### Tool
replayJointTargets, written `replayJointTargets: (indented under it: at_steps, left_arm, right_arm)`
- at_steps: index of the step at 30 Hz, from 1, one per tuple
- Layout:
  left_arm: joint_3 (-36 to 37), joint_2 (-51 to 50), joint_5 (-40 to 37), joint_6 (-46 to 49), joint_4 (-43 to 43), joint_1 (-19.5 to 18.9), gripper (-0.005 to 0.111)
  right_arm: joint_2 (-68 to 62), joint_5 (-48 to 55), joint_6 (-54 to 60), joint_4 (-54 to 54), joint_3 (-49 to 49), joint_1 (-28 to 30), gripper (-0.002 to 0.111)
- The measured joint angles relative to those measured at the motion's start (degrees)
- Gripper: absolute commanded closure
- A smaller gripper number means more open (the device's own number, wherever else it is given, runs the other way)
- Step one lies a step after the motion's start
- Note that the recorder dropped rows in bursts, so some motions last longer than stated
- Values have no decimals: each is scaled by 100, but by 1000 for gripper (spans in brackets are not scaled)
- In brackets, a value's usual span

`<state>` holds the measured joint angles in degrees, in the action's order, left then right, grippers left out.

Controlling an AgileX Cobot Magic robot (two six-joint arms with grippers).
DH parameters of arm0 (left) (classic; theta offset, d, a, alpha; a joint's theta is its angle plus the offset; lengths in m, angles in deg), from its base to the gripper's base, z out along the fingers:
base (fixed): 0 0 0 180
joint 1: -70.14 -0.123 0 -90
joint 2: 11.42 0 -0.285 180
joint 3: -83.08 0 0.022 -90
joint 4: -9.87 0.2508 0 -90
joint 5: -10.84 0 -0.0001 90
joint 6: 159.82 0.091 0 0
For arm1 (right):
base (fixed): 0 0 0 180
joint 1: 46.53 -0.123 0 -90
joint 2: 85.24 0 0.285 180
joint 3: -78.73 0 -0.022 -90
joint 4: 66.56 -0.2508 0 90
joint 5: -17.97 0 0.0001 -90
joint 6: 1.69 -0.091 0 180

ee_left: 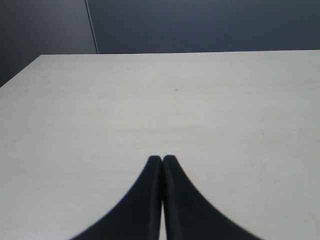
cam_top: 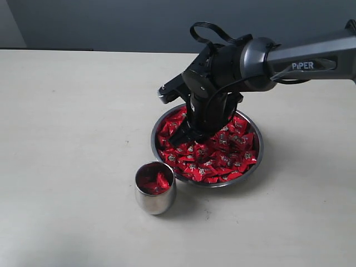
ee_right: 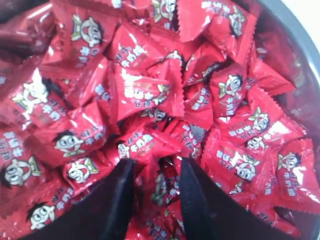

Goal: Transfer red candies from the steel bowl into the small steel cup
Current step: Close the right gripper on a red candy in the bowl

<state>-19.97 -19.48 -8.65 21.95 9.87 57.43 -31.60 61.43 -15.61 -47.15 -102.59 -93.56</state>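
The steel bowl (cam_top: 259, 146) sits mid-table, heaped with red candies (cam_top: 222, 154). My right gripper (cam_top: 181, 135) reaches down into the left part of the pile. In the right wrist view its fingertips (ee_right: 157, 167) are sunk among the red candies (ee_right: 140, 90), a narrow gap apart, with nothing pinched between them. The bowl's rim (ee_right: 300, 30) shows at the corner. The small steel cup (cam_top: 156, 203) stands just in front-left of the bowl and holds a few red candies (cam_top: 154, 181). My left gripper (ee_left: 162, 159) is shut and empty over bare table.
The pale tabletop (cam_top: 67, 139) spreads wide around bowl and cup. A dark wall runs behind the table's far edge (cam_top: 111, 52). The right arm's grey link (cam_top: 300, 58) stretches in from the right above the bowl.
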Motion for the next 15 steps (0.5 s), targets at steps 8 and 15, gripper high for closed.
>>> replayJointTargets:
  at_steps: [8,15]
  left_arm:
    - [0,0,0,0,0,0,106]
    - [0,0,0,0,0,0,106]
  right_arm:
    - [0,-22,25,0,0,0,78]
    - [0,-152,25,10,0,0,78]
